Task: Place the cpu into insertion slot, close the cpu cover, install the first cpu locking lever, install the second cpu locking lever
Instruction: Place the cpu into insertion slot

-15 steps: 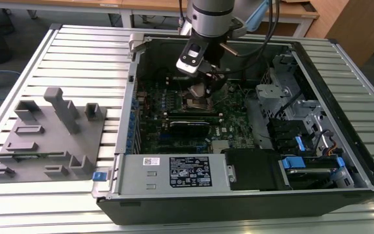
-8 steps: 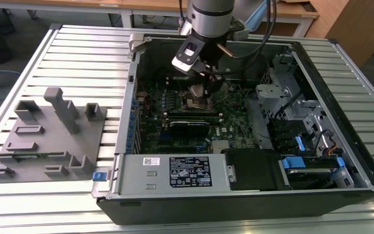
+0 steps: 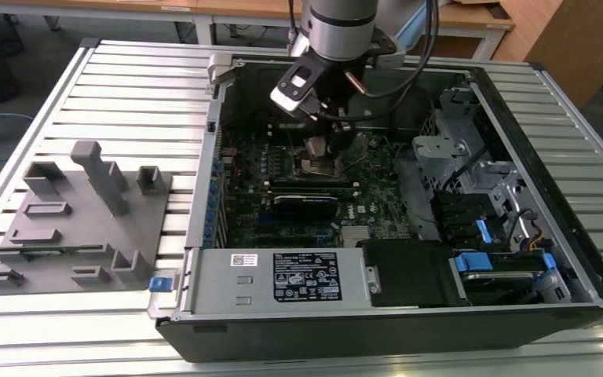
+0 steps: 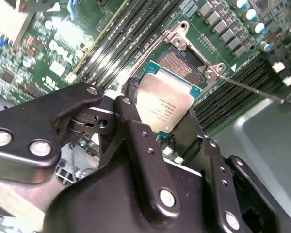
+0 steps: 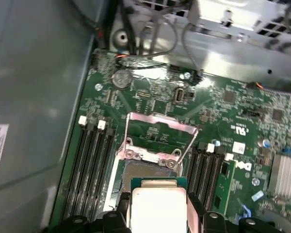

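While in gripper (image 4: 160, 108), 1 cpu (image 4: 169, 99) by 1 slot (image 4: 178, 62)

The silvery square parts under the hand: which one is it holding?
The cpu, the solid-topped chip the hand grips; the cpu cover, a hollow frame, stands flipped up.
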